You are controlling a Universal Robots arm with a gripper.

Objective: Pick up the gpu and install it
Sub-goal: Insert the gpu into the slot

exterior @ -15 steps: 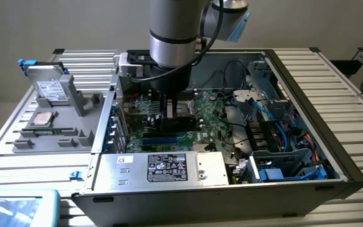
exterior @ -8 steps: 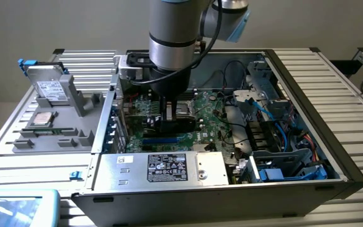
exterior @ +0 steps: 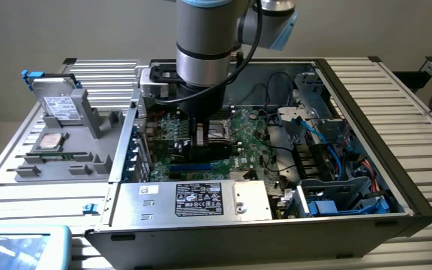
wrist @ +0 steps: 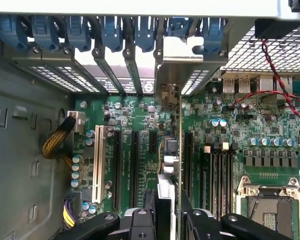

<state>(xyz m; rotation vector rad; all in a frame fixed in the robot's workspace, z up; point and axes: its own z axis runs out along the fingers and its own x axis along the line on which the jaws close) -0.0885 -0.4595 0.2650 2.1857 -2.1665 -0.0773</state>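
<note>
In the exterior view, I am watching the black two-fingered hand [exterior: 201, 143] reaching deep into the open grey metal computer case [exterior: 366, 185], low over the large green motherboard [exterior: 255, 140]. In the wrist view, the hand is clamping the gpu [wrist: 170, 150], a thin green card with a silver end bracket, edge-down just above the long black expansion slots [wrist: 135, 165]. I am worrying that a slightly offset edge, or the bracket catching the row of blue plastic clips [wrist: 112, 32], could bend contacts or twist the card in the grip.

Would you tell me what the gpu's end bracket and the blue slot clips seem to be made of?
End bracket of the gpu: probably bare sheet metal, silvery grey with a dull sheen. Blue slot clips: likely moulded plastic, uniformly coloured, rounded, slightly glossy.
</note>
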